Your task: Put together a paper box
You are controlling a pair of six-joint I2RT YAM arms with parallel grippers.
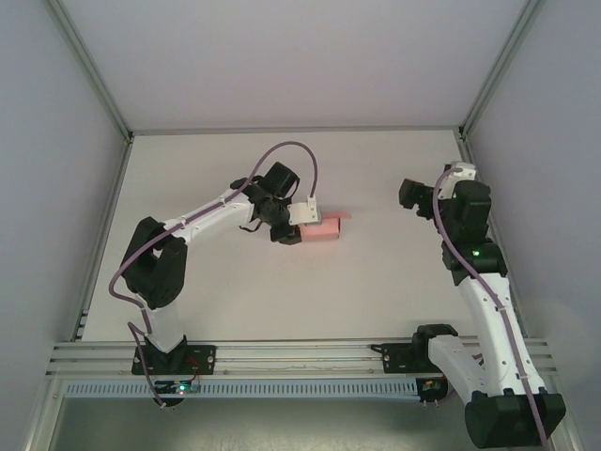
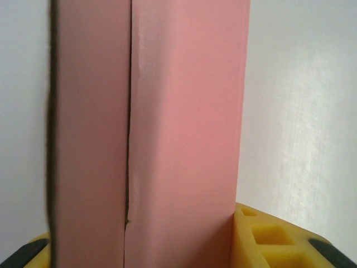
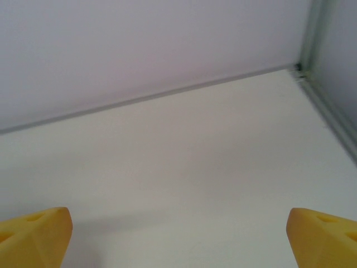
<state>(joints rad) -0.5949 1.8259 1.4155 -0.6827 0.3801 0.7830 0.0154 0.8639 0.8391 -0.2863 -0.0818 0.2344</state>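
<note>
You have one obstacle mid-table: the paper box (image 1: pixel 326 229), clamped in the left gripper (image 1: pixel 308 224) with the left arm (image 1: pixel 207 218) slanting in behind it. To its right the table (image 1: pixel 376 268) lies bare as far as the right gripper (image 3: pixel 179 218), whose fingers stand wide apart, so you can pass there. Ahead of that gripper the back wall (image 3: pixel 139 44) and the corner post (image 3: pixel 315 33) shut the way

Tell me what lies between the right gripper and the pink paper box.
The stretch is bare white table, seen in the top external view, from the right gripper to the paper box.
</note>
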